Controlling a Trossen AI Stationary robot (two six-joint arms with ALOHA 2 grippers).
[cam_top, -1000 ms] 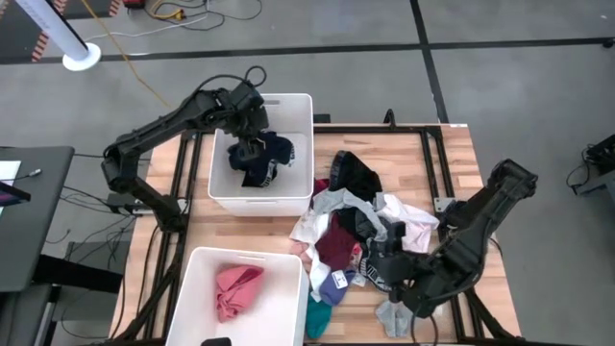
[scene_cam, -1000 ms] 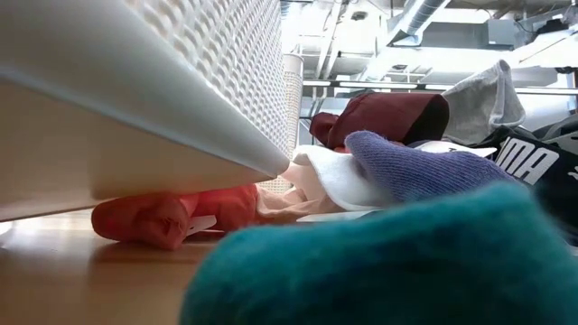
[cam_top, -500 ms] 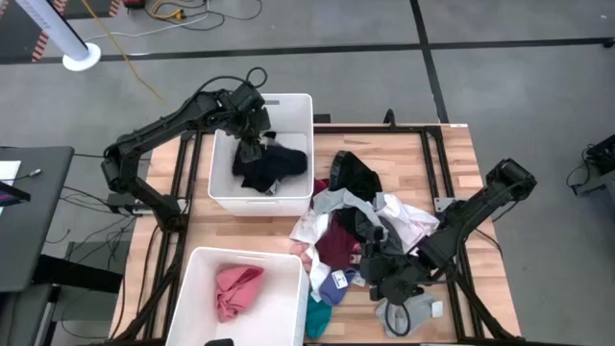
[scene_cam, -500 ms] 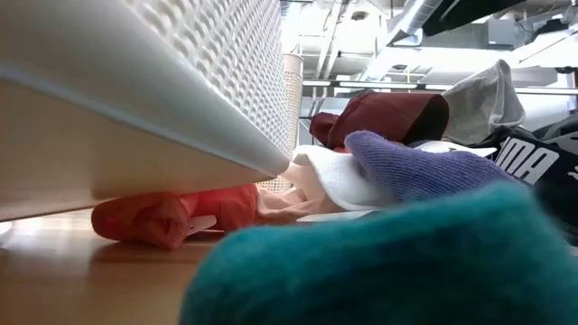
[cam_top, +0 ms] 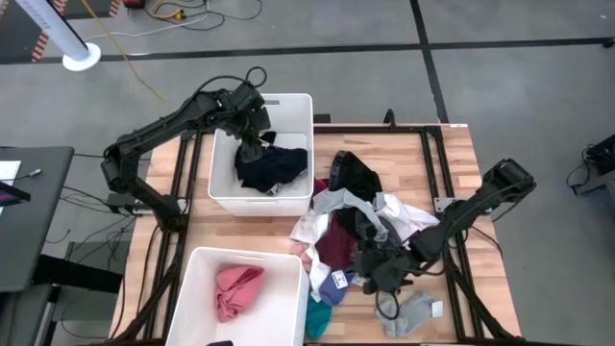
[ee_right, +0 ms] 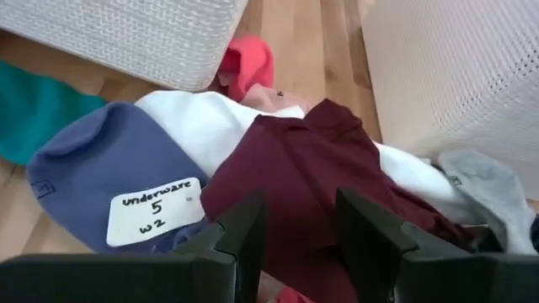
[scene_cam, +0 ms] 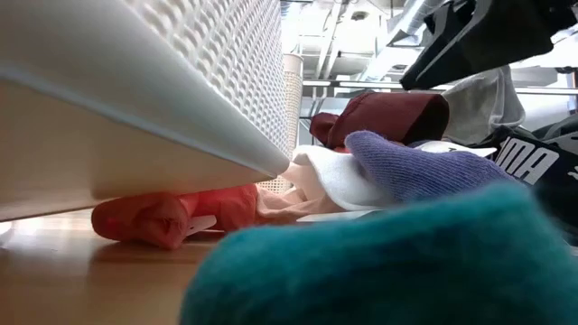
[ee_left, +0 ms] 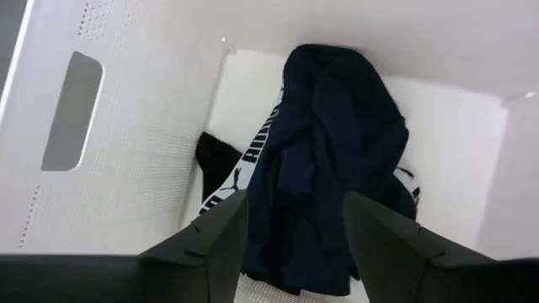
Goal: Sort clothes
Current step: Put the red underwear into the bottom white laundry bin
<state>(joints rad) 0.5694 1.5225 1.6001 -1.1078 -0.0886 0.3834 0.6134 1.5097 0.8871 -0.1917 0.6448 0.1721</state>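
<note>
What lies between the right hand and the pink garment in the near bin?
In the high view, between the right hand and the pink garment lie the maroon garment, the blue underwear and the bin's wall.

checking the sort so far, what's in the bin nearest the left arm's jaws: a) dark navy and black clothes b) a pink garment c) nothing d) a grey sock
a: the left wrist view shows dark navy and black clothes lying in the white bin, as does the high view.
</note>
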